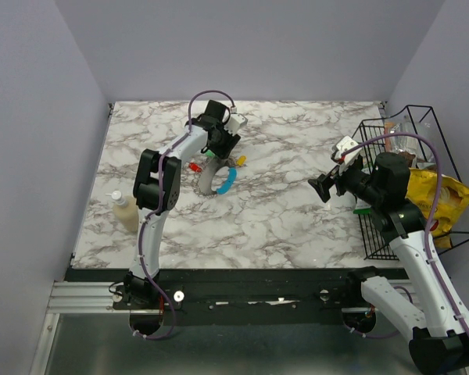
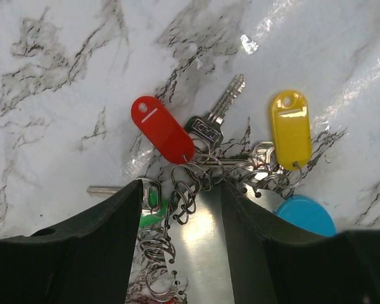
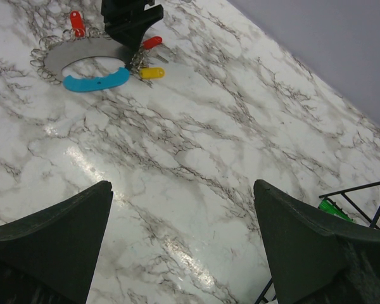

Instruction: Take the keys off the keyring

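L fingers [image 2: 95, 247] are standing spread w/ keyring [image 2: 206, 253] between them, keys [image 2: 161, 130] lying just ahead; R fingers [image 3: 50, 240] are hanging wide apart over table [image 3: 177, 158].

left arm [image 1: 160, 183]: I have it stretched far forward, wrist bent down;
left gripper [image 2: 180, 187]: pointing down, jaws partly apart;
right arm [image 1: 410, 234]: raised, elbow bent;
right gripper [image 3: 182, 187]: jaws wide apart

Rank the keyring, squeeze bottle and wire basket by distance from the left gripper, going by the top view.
From the left gripper:
1. keyring: directly under the fingers, centre-left.
2. squeeze bottle: at the near left edge.
3. wire basket: far right, well beyond the other two.
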